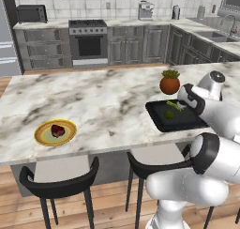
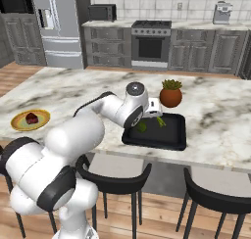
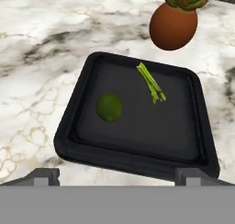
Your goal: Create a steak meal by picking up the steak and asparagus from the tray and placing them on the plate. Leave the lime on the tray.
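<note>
Hovering w/ gripper (image 3: 117, 172) spread wide, empty, over tray (image 3: 73, 140); I'm lining up asparagus (image 3: 151, 83), steak (image 1: 57, 130) already plated.

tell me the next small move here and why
Probably lower the end effector onto the asparagus: the steak already sits on the plate, while the asparagus lies on the tray beside the lime.

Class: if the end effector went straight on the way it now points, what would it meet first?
Most likely the black tray, on its bare floor between the lime and the asparagus. Depth is unclear, so this is a judgement. The end effector hangs open above it.
</note>
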